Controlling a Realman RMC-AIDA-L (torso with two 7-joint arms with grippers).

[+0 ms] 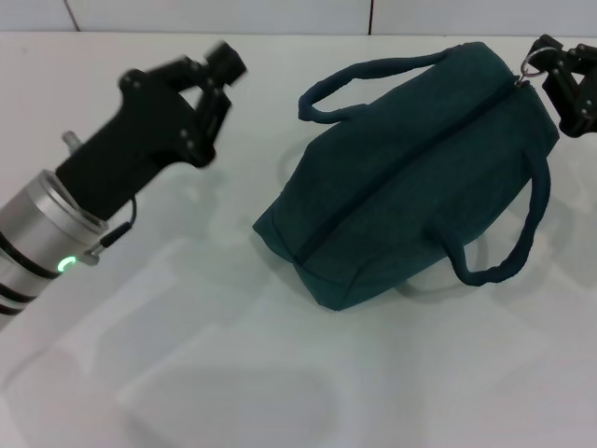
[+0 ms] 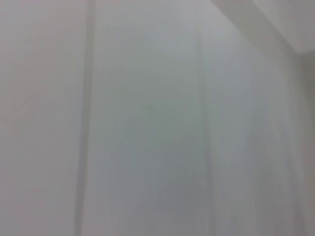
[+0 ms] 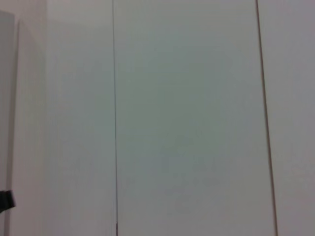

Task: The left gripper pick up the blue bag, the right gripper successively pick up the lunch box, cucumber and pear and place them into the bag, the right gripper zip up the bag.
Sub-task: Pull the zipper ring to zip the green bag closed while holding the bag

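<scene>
Closest to the head camera, the left gripper, a black two-fingered claw on a silver cylindrical wrist with a green light, is hanging above the white table well apart from the bag, its fingers looking drawn together on nothing. Lying zipped on the table, the large teal-blue fabric bag is looking soft and floppy, likely weighted by its contents; its loop handles are the surest hold. At the bag's far end, the all-black right gripper is pinching the small silver zipper ring. No writing is showing anywhere.
</scene>
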